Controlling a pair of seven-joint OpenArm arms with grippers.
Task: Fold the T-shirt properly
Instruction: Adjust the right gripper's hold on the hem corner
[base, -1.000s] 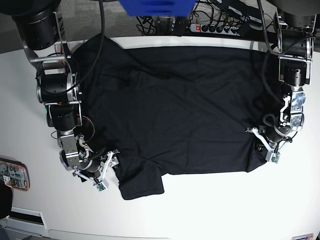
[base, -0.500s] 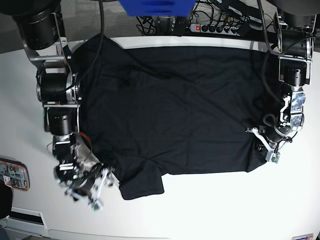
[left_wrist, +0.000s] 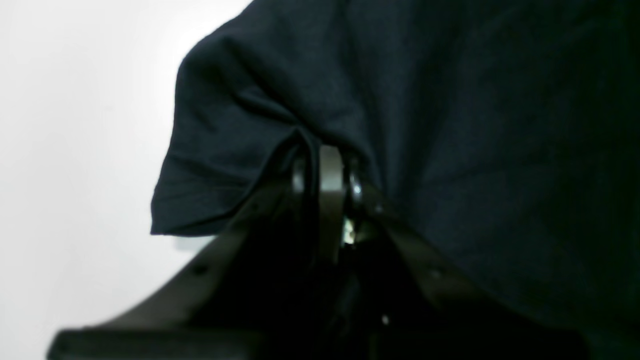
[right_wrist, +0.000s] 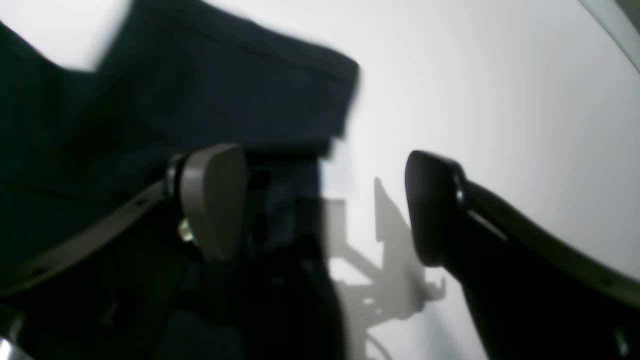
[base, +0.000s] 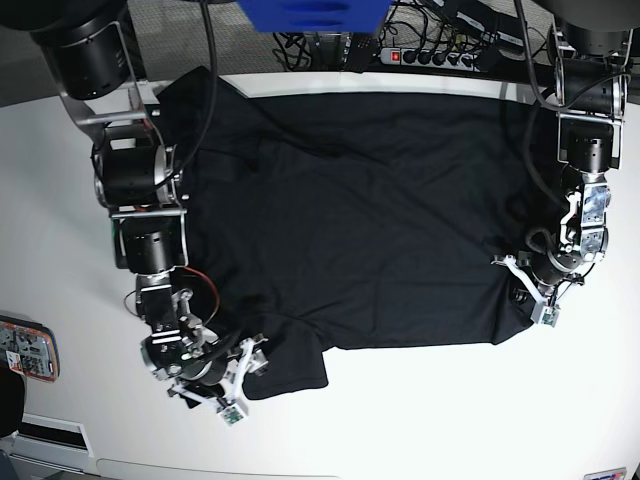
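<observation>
Item: plain black thin-cotton T-shirt (base: 350, 220), spread flat on white table (base: 420, 420); soft, light, limp, so grab at hems/corners; left gripper (base: 530, 290) pinching shirt edge, right gripper (base: 232, 375) jaws spread astride sleeve hem.

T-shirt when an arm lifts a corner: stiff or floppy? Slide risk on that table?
Likely floppy: the T-shirt puckers into soft folds where the left gripper pinches its edge. Probably light, since the thin cloth lies flat with shallow wrinkles. It may slide and drag across the smooth white table rather than stay put.
</observation>
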